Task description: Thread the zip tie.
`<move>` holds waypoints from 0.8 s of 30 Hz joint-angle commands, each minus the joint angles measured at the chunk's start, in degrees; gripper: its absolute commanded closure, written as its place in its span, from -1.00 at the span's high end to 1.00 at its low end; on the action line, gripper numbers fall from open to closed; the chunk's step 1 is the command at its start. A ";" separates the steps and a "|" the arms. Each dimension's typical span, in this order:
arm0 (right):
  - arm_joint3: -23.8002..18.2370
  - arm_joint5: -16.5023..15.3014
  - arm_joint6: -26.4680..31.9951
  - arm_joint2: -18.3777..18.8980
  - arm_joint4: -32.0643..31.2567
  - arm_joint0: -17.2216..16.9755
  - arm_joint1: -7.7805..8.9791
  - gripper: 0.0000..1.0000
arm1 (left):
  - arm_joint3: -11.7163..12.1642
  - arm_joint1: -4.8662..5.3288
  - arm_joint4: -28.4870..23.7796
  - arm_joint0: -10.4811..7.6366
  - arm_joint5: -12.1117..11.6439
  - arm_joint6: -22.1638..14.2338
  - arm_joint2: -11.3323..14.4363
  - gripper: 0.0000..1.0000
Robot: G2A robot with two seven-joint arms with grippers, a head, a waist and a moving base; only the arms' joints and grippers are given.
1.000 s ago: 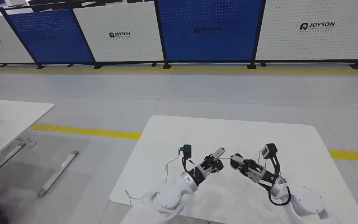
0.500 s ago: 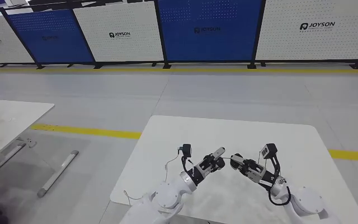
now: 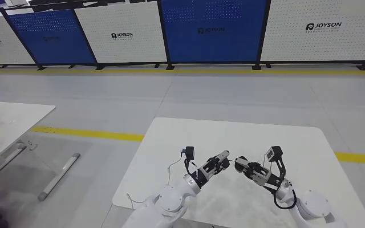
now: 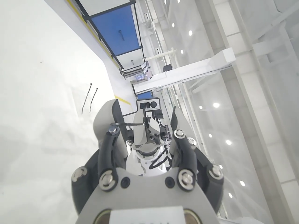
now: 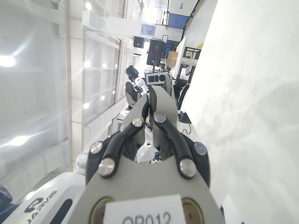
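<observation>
Black spare ties [image 4: 86,99] on table [image 4: 35,71] (close together); L gripper [image 4: 144,108] splayed, R gripper [image 3: 239,163] pinching zip tie [image 4: 128,124].

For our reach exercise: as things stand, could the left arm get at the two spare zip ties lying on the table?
Probably yes: the left gripper is open, and the spare zip ties lie on bare table nearby with nothing between.

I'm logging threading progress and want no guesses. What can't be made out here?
- Left wrist view: whether the zip tie's end touches the left gripper's finger; too small to tell.
- Right wrist view: the tie's held part, hidden between the right gripper's shut fingers.
- Top view: whether it is threaded; too thin.
</observation>
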 commanded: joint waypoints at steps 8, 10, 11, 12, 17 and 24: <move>0.00 0.00 0.00 0.00 0.00 0.00 0.00 -1.00 | -0.21 -0.10 0.93 0.34 -0.48 -0.29 -0.11 -0.66; 0.00 0.00 0.00 0.00 0.00 0.00 0.00 -1.00 | -0.23 -0.08 1.19 0.51 -0.54 -0.58 -0.18 -0.64; 0.00 0.00 0.00 0.00 0.00 0.00 0.00 -1.00 | -0.24 -0.07 1.33 0.58 -0.54 -0.72 -0.22 -0.60; 0.00 0.00 0.00 0.00 0.00 0.00 0.00 -1.00 | -0.28 -0.05 1.48 0.66 -0.52 -0.90 -0.24 -0.54; 0.00 0.00 0.00 0.00 0.00 0.00 0.00 -1.00 | -0.90 0.10 2.77 1.21 -0.33 -1.66 -0.51 -0.64; 0.00 0.00 0.00 0.00 0.00 0.00 0.00 -1.00 | -1.32 0.15 3.27 1.76 -0.18 -2.16 -0.73 -0.96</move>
